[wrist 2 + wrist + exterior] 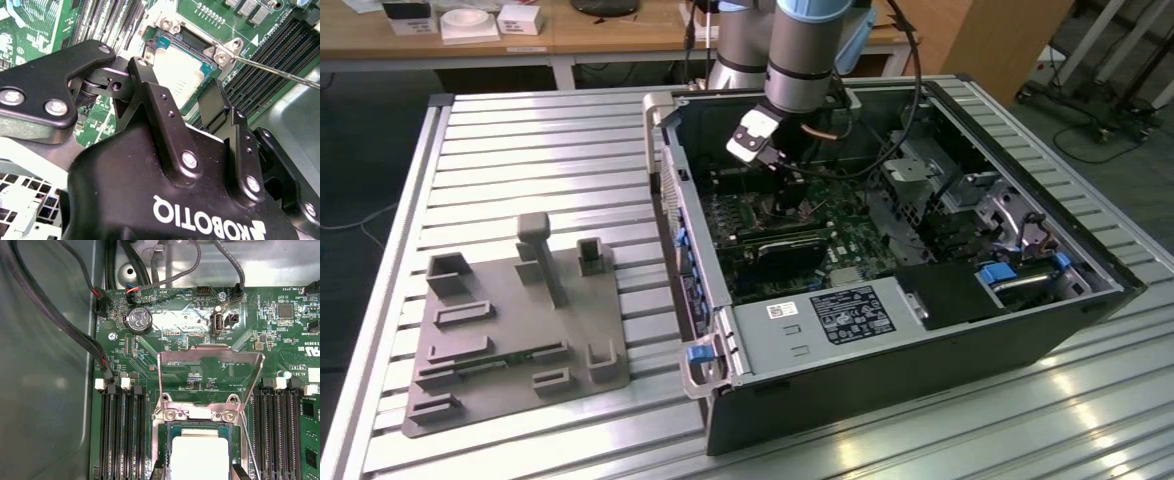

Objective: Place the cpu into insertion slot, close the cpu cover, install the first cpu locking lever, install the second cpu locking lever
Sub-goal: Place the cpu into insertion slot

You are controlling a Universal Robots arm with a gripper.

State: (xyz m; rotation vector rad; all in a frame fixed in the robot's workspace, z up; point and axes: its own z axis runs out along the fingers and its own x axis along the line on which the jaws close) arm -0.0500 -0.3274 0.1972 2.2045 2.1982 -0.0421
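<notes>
One cpu [200, 457] lying in the insertion slot [161, 440], one cpu cover [210, 356] standing raised, gripper [177, 80] straddling the cpu, fingers [150, 95] apart.

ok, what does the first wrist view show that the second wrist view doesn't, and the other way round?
First wrist view: the cpu cover standing open off the insertion slot, plus a coin battery and black cables at the board's edge.
Second wrist view: the gripper body, its fingers open and holding nothing.
Both: the cpu seated in the slot, a thin lever rod beside it, and memory slots flanking the socket.
</notes>
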